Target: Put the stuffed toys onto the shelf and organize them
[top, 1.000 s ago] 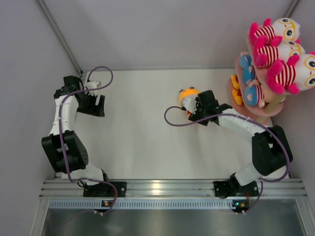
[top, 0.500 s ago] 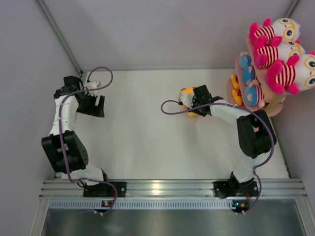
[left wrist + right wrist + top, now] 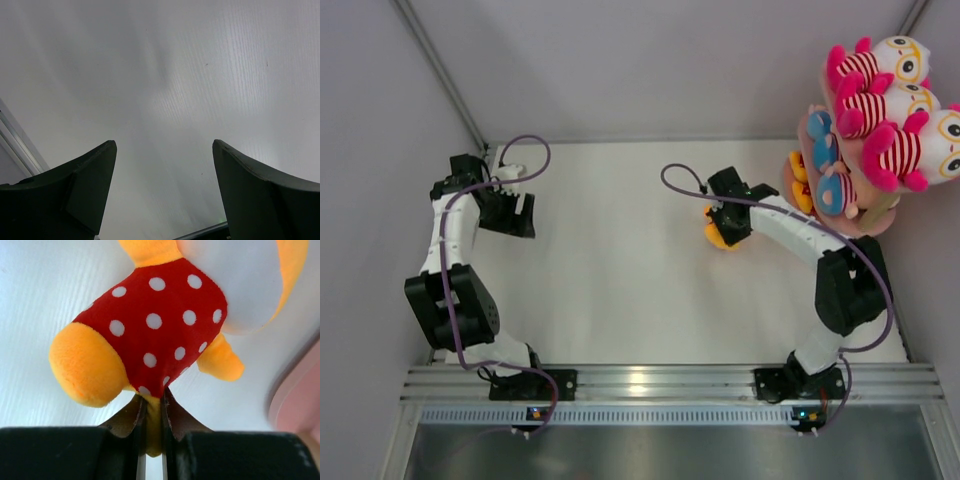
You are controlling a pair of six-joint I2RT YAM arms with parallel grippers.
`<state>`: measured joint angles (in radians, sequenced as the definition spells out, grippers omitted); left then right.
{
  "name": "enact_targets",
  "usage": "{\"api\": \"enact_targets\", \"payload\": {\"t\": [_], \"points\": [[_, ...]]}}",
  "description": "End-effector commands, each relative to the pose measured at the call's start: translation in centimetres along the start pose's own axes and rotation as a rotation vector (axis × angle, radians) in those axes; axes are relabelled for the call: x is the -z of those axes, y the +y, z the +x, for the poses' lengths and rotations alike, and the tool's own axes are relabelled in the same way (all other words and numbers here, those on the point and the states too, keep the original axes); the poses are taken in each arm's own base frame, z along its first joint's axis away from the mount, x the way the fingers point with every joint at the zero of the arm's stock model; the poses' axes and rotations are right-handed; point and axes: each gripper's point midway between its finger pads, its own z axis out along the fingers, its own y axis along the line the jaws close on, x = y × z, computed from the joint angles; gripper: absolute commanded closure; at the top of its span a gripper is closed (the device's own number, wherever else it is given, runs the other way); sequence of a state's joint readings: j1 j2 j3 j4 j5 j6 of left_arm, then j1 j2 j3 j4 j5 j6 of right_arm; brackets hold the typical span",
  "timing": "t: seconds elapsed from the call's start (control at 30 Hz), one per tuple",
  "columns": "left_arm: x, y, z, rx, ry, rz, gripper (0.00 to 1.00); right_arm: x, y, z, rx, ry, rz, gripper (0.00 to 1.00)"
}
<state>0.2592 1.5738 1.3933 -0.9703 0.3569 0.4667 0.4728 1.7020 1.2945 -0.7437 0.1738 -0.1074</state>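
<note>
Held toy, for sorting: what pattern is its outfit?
Red with white dots on the toy; clearest in right wrist view.

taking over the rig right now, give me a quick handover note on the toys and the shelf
Left hand: open, empty, over bare table at the far left.
Right hand: shut on the orange toy in red polka dots, pinching a fold of plush at its lower end, just left of the shelf.
Done: three striped toys on the top tier, blue-clad toys on the tier below, a yellow-and-red shape lower down, mostly hidden.
Left: set the held toy on a tier. The top view shows no other toy loose on the table.
</note>
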Motion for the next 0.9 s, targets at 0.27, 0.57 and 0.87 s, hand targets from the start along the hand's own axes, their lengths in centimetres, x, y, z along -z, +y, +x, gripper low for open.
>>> {"api": "enact_targets", "payload": {"t": [0.27, 0.57, 0.87], "points": [[1.3, -0.4, -1.5, -0.055, -0.058, 0.020, 0.17, 8.2, -6.5, 8.4, -0.386, 0.195, 0.369, 1.00], [1.4, -0.4, -0.9, -0.062, -0.047, 0.008, 0.17, 10.7, -8.8, 8.1, -0.409, 0.180, 0.467, 1.00], [1.3, -0.5, -1.5, -0.058, -0.063, 0.026, 0.17, 14.3, -8.9, 6.3, -0.418, 0.094, 0.500, 1.00]]}}
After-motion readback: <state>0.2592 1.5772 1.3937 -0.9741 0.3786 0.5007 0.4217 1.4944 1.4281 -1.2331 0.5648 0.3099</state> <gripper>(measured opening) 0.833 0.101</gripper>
